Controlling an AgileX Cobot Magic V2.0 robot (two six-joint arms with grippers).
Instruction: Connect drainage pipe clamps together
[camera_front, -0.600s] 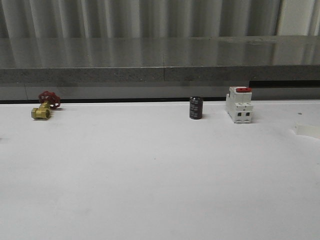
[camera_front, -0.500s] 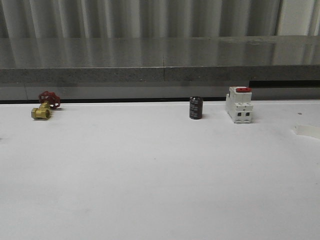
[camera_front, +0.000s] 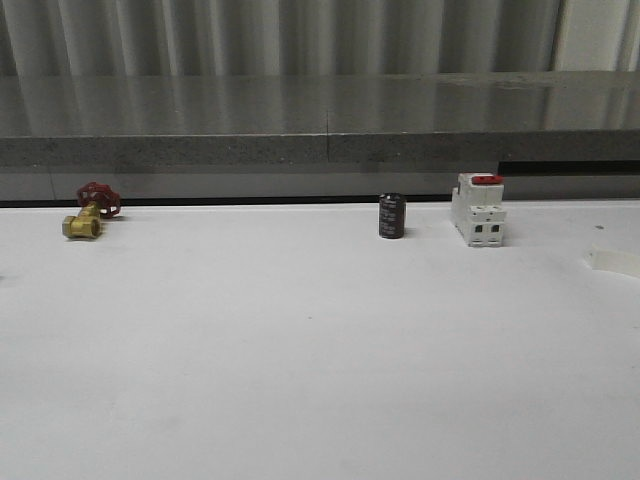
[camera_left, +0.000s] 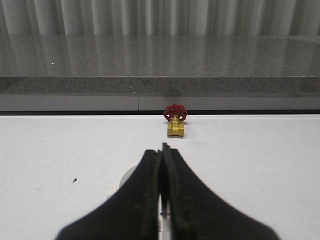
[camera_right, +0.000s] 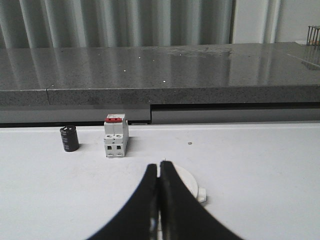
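Observation:
One white drainage pipe clamp (camera_front: 614, 262) lies on the white table at the far right edge of the front view. In the right wrist view that curved clamp (camera_right: 186, 181) with its end tab sits on the table, partly hidden behind my right gripper (camera_right: 159, 165), whose black fingers are pressed together. In the left wrist view another white clamp (camera_left: 128, 178) peeks out from behind my left gripper (camera_left: 162, 149), which is shut too. Neither gripper touches its clamp.
A brass valve with a red handwheel (camera_front: 88, 210) stands at the back left. A black cylinder (camera_front: 391, 216) and a white breaker with a red top (camera_front: 478, 210) stand at the back right. A grey stone ledge (camera_front: 320, 120) runs along the far table edge.

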